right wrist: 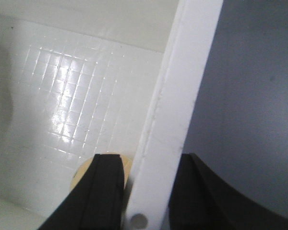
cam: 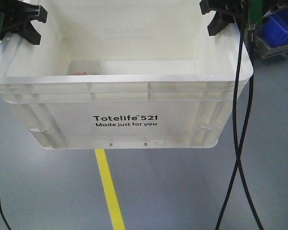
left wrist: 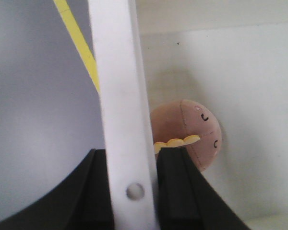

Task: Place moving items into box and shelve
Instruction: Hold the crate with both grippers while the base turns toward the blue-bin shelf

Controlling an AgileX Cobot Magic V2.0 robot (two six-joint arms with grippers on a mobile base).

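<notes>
A white plastic box (cam: 125, 120) marked "Totelife 521" hangs above the grey floor, held by both arms. My left gripper (cam: 24, 21) is shut on the box's left rim (left wrist: 122, 96), one finger on each side of the wall. My right gripper (cam: 225, 14) is shut on the right rim (right wrist: 177, 110) the same way. Inside the box a pink plush toy (left wrist: 197, 132) with a small face and yellow trim lies by the left wall. A round beige item (right wrist: 81, 175) lies on the gridded bottom, partly hidden behind my right inner finger.
A yellow floor line (cam: 109, 191) runs under the box toward the front. Black cables (cam: 240, 143) hang down at the right. A blue bin (cam: 281, 26) stands on a grey shelf at the back right.
</notes>
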